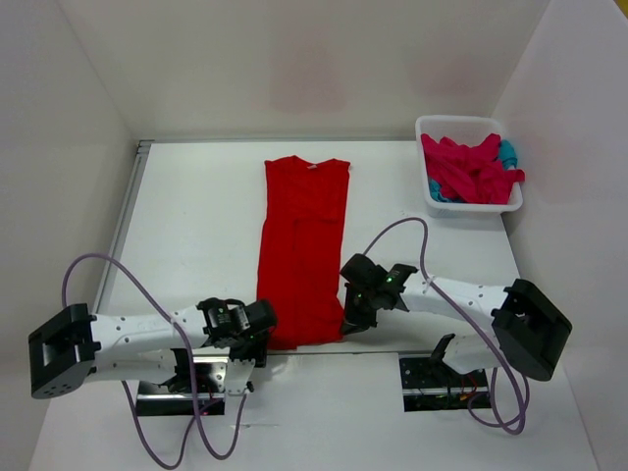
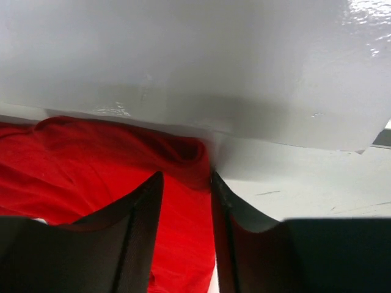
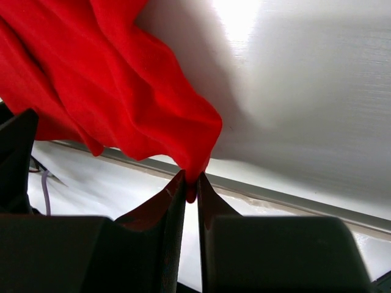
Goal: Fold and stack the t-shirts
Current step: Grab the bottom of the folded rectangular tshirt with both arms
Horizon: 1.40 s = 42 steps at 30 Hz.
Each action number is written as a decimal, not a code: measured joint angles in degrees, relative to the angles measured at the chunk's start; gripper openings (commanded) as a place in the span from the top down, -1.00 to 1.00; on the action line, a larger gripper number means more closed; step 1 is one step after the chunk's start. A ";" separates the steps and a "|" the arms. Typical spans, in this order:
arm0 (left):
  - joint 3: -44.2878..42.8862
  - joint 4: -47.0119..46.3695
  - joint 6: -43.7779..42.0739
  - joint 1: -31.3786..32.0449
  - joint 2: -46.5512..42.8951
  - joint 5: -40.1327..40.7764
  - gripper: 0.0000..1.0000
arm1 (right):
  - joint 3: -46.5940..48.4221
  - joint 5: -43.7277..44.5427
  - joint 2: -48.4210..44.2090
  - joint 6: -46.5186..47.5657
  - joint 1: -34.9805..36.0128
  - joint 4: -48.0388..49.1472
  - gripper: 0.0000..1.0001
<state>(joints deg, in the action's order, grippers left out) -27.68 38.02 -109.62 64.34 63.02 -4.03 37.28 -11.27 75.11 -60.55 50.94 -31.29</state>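
Observation:
The bright red t-shirt point(image 1: 302, 245) lies on the white table as a long narrow strip, collar at the far end. My right gripper point(image 1: 351, 319) point(image 3: 190, 176) is shut on its near right corner, and the red cloth point(image 3: 122, 79) hangs from the pinch a little above the table. At the near left corner my left gripper point(image 1: 263, 329) point(image 2: 187, 177) is open, its jaws apart with the red cloth point(image 2: 91, 177) lying between and under them. A crimson-pink t-shirt point(image 1: 471, 169) and a teal-blue one point(image 1: 507, 152) are crumpled in the basket.
The white basket point(image 1: 433, 201) stands at the far right by the right wall. White walls close the table on the left, back and right. Purple cables point(image 1: 137, 285) loop from both arms, and the base mounts point(image 1: 196, 388) sit at the near edge.

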 measured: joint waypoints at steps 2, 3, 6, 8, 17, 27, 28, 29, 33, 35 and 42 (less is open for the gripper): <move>0.00 -0.17 -0.26 0.00 0.37 0.15 0.37 | -0.26 0.02 -0.44 0.00 0.00 0.00 0.66; -0.04 -0.15 -0.63 0.15 0.72 0.35 0.47 | -0.33 0.02 -0.48 0.00 0.00 -0.02 0.66; -0.11 -0.39 -1.33 0.94 1.68 1.36 0.82 | -0.33 0.02 -0.48 -0.02 0.00 0.02 0.66; -0.33 -0.72 -1.40 1.36 2.40 1.68 0.85 | -0.33 0.02 -0.48 0.00 0.00 0.07 0.68; -4.02 -1.09 3.96 1.51 3.87 -2.36 0.94 | -0.33 -0.04 -0.48 0.04 0.00 0.24 1.00; -10.27 2.45 18.99 0.17 -1.38 -6.05 0.94 | 5.70 -0.70 0.55 3.02 0.00 -3.06 1.00; -10.93 3.02 20.52 -0.42 -1.99 -6.23 0.94 | 7.23 -0.74 0.55 3.34 0.00 -3.54 1.00; -11.72 3.50 22.01 -1.25 -2.45 -6.62 0.94 | 9.05 -0.83 0.55 3.76 -0.15 -3.93 1.00; -15.21 4.46 26.73 -8.92 -2.67 -8.44 0.94 | 14.73 -1.70 0.98 5.97 -1.81 -4.15 1.00; -16.63 4.26 27.98 -13.97 -2.01 -9.46 0.94 | 16.61 -2.12 2.27 7.39 -3.85 -4.15 1.00; -23.50 -0.55 30.80 -30.91 7.23 -14.05 0.94 | 23.12 -3.21 11.69 14.40 -15.52 -4.85 1.00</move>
<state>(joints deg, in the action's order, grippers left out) -51.18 37.47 -78.83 33.43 70.26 -18.09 60.40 -14.48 86.80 -46.15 35.42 -36.14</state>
